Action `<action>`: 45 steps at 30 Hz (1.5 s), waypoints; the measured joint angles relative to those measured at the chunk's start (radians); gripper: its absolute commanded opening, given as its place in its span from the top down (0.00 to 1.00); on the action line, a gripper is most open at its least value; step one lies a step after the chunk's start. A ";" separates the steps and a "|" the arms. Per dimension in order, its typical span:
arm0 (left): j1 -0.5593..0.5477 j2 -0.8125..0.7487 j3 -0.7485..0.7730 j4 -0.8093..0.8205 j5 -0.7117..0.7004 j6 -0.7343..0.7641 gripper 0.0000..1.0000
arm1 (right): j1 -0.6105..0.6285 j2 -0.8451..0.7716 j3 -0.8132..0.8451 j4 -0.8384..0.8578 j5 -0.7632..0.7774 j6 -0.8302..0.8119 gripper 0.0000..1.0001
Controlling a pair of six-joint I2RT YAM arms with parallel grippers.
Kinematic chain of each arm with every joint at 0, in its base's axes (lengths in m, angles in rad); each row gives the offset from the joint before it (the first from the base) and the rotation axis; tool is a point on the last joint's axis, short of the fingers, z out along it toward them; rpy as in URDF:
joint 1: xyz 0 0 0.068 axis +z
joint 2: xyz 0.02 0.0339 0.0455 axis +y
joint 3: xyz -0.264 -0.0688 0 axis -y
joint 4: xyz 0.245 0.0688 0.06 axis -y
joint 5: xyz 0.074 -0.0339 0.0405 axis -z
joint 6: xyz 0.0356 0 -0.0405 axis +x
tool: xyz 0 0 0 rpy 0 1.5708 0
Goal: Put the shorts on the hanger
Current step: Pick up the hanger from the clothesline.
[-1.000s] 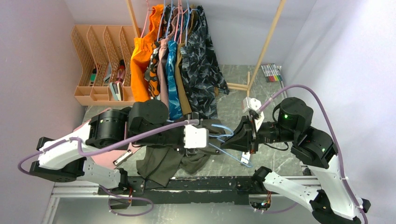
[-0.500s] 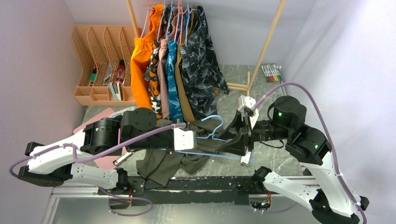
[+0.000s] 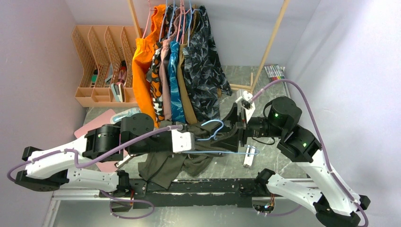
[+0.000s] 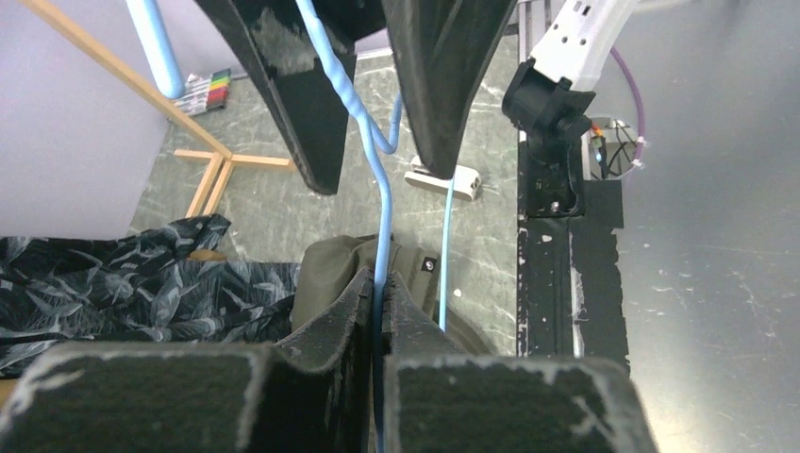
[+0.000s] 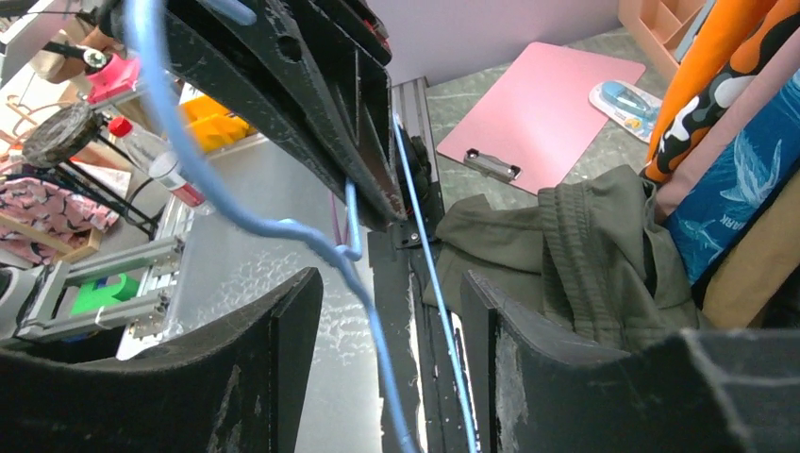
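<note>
The light-blue hanger [image 3: 213,128] hangs in the air between my two arms, above the near table edge. My left gripper [image 4: 379,279] is shut on its thin wire [image 4: 378,189]; in the top view that gripper [image 3: 197,142] sits at the hanger's left end. My right gripper [image 5: 389,283] stands open around the wire [image 5: 373,326] without pinching it, and in the top view this gripper [image 3: 227,137] faces the left one. The dark olive shorts [image 3: 165,165] lie crumpled on the table under the left arm, also showing as shorts [image 5: 566,245] with a ribbed waistband.
A wooden rack with hung garments [image 3: 182,66] stands at the back, with a camouflage one [image 4: 113,274] nearest. A tan file organizer [image 3: 101,61] sits back left, a pink clipboard [image 3: 97,125] under the left arm, markers [image 3: 275,73] back right, and a small white object [image 3: 249,158] beside the hanger.
My left gripper has shut on the hanger wire and my right gripper has opened, letting it go. Both arms and the hanger shifted left, the right arm also slightly back.
</note>
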 measured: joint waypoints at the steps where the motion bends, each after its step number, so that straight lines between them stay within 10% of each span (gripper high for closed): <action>1: 0.002 -0.002 -0.002 0.006 0.008 -0.002 0.93 | 0.000 -0.001 -0.013 0.018 -0.001 0.005 0.44; 17: 0.020 0.026 -0.006 0.031 0.066 -0.009 0.93 | 0.000 -0.026 -0.070 0.143 -0.052 0.029 0.62; 24: 0.029 0.029 -0.006 0.037 0.066 -0.009 0.93 | 0.000 -0.025 -0.077 0.147 -0.062 0.030 1.00; 25: 0.030 0.028 -0.009 0.039 0.065 -0.010 0.85 | 0.000 -0.024 -0.077 0.146 -0.065 0.031 1.00; 29: 0.032 0.011 -0.042 0.071 0.043 -0.007 0.01 | 0.000 -0.020 -0.076 0.134 -0.050 0.029 1.00; 38: 0.032 -0.150 -0.212 0.108 -0.227 -0.199 0.01 | 0.000 -0.098 -0.102 0.016 0.233 0.022 1.00; 45: 0.032 -0.396 -0.361 -0.052 -0.441 -0.658 0.01 | 0.000 -0.222 -0.167 -0.060 0.486 0.038 1.00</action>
